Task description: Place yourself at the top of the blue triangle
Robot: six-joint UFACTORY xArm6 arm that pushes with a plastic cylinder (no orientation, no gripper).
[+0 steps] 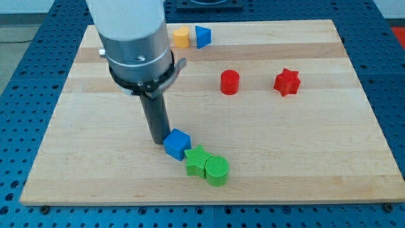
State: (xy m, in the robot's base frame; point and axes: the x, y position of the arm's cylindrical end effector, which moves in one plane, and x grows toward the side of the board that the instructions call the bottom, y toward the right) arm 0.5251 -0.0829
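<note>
Seven coloured blocks rest on a pale wooden board (285,158) of jointed planks, which lies on a blue perforated table (16,145) visible around all its edges. The blue triangle (202,37) sits near the board's 12 o'clock edge, a small gap from a yellow block (181,37) at its 9 o'clock side. A red cylinder (230,82) and a red star (286,82) stand well apart from each other toward 2 o'clock of the board centre. My tip (157,140) rests on the board toward 7 o'clock, touching or just beside a blue cube (177,144) at its 9 o'clock side. A green star (198,161) and a green cylinder (217,171) adjoin the cube at 4 o'clock. The rod has no claw, so nothing is held. The blue triangle lies well apart from my tip, toward 1 o'clock of it.
</note>
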